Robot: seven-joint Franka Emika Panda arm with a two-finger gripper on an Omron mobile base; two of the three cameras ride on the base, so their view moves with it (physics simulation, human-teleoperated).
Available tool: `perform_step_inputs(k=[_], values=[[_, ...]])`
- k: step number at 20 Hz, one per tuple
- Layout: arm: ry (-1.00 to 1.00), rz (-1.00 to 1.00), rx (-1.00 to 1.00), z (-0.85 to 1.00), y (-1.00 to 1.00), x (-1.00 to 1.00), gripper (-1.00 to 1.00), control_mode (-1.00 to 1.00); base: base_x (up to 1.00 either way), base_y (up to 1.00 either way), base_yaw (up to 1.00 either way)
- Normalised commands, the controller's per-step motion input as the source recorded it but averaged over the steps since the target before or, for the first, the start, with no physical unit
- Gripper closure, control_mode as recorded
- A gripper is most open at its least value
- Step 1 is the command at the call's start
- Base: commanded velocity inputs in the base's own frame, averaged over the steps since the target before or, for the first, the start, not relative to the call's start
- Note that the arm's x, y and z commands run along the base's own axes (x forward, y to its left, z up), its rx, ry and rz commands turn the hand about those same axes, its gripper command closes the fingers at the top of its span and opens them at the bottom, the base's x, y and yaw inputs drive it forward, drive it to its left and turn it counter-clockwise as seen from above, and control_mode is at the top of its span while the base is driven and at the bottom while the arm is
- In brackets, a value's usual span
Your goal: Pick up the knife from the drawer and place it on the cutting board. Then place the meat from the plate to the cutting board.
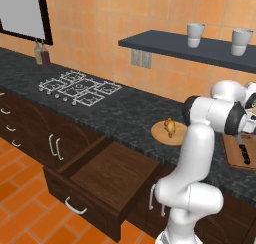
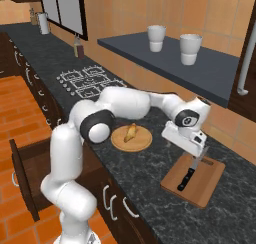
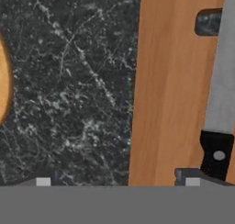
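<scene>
Knife (image 2: 188, 178) lies flat on cutting board (image 2: 205, 184), blade pointing far, handle near. Hand (image 2: 197, 164) just above it, released, gripping nothing. Next target, meat (image 2: 130, 132), sits on plate (image 2: 143, 140), left of hand, across bare strip of tabletop (image 2: 150, 178). Drawer (image 1: 107, 174) open, empty.

A dark speckled stone counter (image 1: 125, 113) is run along an orange tiled wall (image 1: 100, 28). A gas hob with white grates (image 1: 80, 87) is set into the counter. Two bottles (image 1: 41, 53) are stood by the wall, beyond the hob. Two white cups (image 2: 156, 38) are placed upright and apart on a dark wall shelf (image 2: 165, 58). A grey double socket (image 1: 141, 58) is fixed below the shelf. The floor (image 1: 20, 208) is laid in orange tiles.
</scene>
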Motion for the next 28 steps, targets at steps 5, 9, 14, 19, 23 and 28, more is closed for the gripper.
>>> perform_step_inputs(k=[5,9,14,19,23,28], values=[[-0.15,0.0,-0.18,0.11,1.0,0.2,-1.0,-1.0,0.0,0.0,0.0],[-0.05,0.0,-0.18,0.2,1.0,0.46,-1.0,-1.0,0.0,0.0,0.0],[-0.01,0.0,-0.12,0.09,1.0,0.6,-1.0,-1.0,0.0,0.0,0.0],[0.01,-0.01,-0.05,0.0,0.98,0.61,-1.0,-1.0,0.0,0.0,0.0],[0.04,-0.04,0.0,-0.21,0.47,0.74,-1.0,-1.0,0.0,0.0,0.0],[0.01,-0.07,0.0,-0.21,0.06,0.18,-1.0,-1.0,0.0,0.0,0.0]])
